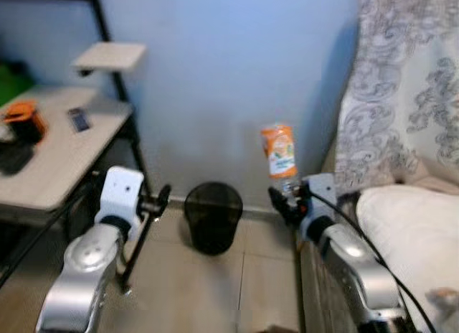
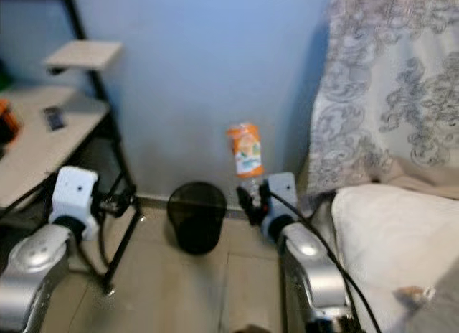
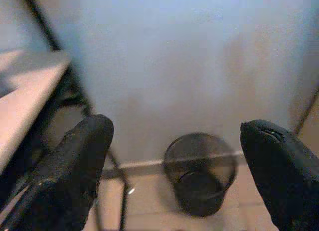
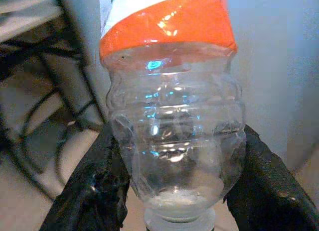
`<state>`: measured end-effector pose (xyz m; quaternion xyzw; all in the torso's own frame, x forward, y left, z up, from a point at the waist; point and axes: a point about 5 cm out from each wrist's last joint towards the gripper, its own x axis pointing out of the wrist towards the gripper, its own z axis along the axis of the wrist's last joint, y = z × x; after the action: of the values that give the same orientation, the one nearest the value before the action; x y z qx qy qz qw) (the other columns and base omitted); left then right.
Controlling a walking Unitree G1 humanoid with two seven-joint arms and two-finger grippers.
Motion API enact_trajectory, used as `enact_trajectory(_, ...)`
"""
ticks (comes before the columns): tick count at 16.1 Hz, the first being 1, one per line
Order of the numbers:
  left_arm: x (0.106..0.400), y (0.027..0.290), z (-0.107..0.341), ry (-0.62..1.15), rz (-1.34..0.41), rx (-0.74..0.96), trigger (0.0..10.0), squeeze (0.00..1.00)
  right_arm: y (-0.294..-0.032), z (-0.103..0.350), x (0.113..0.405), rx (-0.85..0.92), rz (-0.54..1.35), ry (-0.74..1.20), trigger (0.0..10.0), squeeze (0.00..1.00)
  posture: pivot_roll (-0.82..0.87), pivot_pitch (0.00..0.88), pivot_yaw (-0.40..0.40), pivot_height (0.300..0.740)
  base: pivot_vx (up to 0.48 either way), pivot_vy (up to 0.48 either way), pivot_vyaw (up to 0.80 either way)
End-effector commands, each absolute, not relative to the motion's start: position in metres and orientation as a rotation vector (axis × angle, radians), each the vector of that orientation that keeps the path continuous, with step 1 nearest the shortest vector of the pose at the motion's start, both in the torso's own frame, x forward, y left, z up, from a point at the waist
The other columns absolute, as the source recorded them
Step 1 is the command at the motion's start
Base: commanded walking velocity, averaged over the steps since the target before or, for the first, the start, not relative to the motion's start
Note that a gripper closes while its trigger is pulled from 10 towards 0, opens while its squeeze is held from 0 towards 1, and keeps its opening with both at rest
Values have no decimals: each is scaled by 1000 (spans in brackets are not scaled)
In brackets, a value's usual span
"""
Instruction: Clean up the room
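Silver arms up front, and the right end effector (image 1: 285,197) is clenched round an empty plastic bottle (image 1: 279,153) with an orange label, held neck-down beside the bed (image 1: 409,225). Left end effector (image 1: 159,201) hangs spread wide, grasping nothing. Just beyond, the black mesh wastebasket (image 1: 213,215) waits by the blue wall (bottle not over it yet). Clutter sits on the counter (image 1: 68,150), so plenty's left.
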<state>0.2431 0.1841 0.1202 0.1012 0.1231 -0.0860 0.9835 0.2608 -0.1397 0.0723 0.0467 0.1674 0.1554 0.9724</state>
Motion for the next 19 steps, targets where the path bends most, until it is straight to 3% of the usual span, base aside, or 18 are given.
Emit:
enact_trajectory(1,243,185,124,236,-181,221,10000,0,-143,74,263,82,297,322,10000,0,29,0,-12,740,405,0,0)
enact_trajectory(15,234,182,127,232,-224,253,10000,0,-149,82,257,-6,333,287,10000,0,49,0,-25,740,408,0,0)
enact_trajectory(19,237,177,119,258,-309,278,10000,0,-157,75,257,-6,336,310,10000,0,25,0,-6,740,285,0,600)
